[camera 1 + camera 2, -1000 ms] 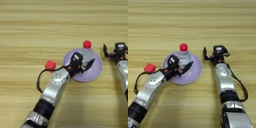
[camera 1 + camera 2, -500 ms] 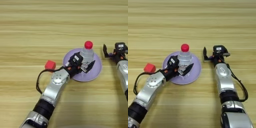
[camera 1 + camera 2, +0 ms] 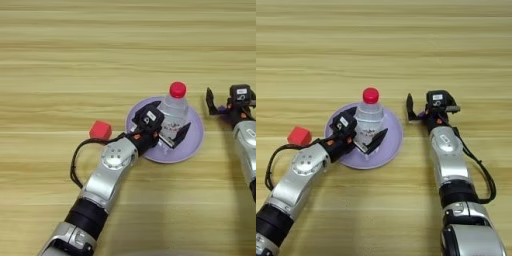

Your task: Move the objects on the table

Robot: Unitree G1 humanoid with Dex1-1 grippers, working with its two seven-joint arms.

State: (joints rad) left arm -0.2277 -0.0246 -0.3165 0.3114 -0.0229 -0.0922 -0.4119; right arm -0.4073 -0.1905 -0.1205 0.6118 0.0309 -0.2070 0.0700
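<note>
Reaching diagonally up from the table's near left corner, our left arm bends at the elbow and sets its left tool point(image 3: 167, 135) around the base of the clear plastic water bottle with red cap and red-printed label point(image 3: 174, 114), black fingers spread on either side, contact unclear. That bottle stands upright on a round lilac plate point(image 3: 196, 136) near the middle of the light-brown wooden table point(image 3: 75, 60). A small red cube point(image 3: 100, 130) lies just left of the plate. Our right arm lies straight along the table's right side, its right tool point(image 3: 423, 111) wide apart beside the plate.
</note>
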